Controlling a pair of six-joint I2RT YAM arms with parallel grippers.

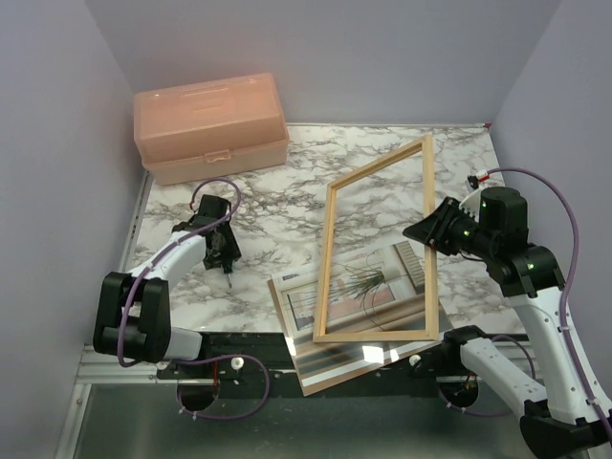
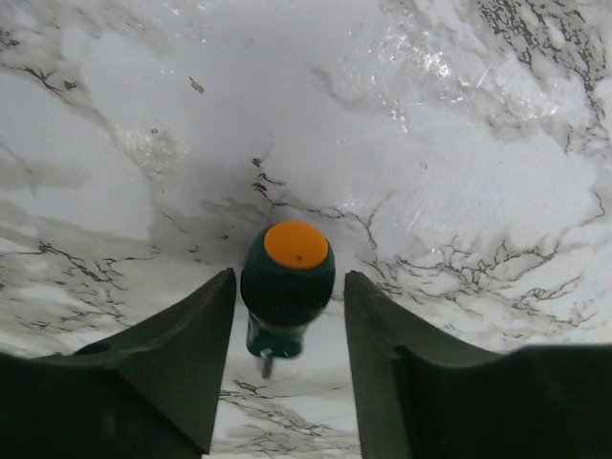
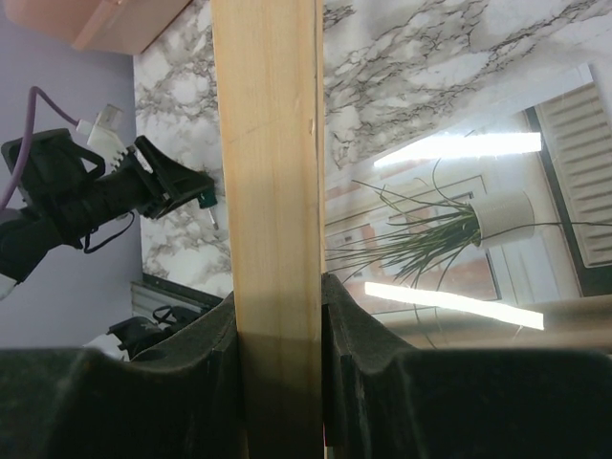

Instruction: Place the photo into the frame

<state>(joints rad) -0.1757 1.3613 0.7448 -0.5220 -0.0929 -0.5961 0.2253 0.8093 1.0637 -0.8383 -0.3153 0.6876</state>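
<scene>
The light-wood frame [image 1: 330, 258] stands tilted, its near bar down on the stack and its far end raised. My right gripper [image 1: 427, 229] is shut on its right bar [image 3: 268, 143], with a finger [image 3: 354, 335] pressed to each side. The photo [image 1: 368, 287] of a spiky potted plant lies flat face up under the frame and shows in the right wrist view [image 3: 430, 239] with bright glare on it. My left gripper [image 1: 227, 260] is open on the table at the left. A green screwdriver with an orange cap [image 2: 287, 277] sits between its fingers with gaps either side.
A peach toolbox [image 1: 210, 124] stands at the back left. A brown backing board [image 1: 349, 377] sticks out under the photo at the table's near edge, with a reflective glass strip [image 1: 335, 356] above it. Walls close in on the left, back and right.
</scene>
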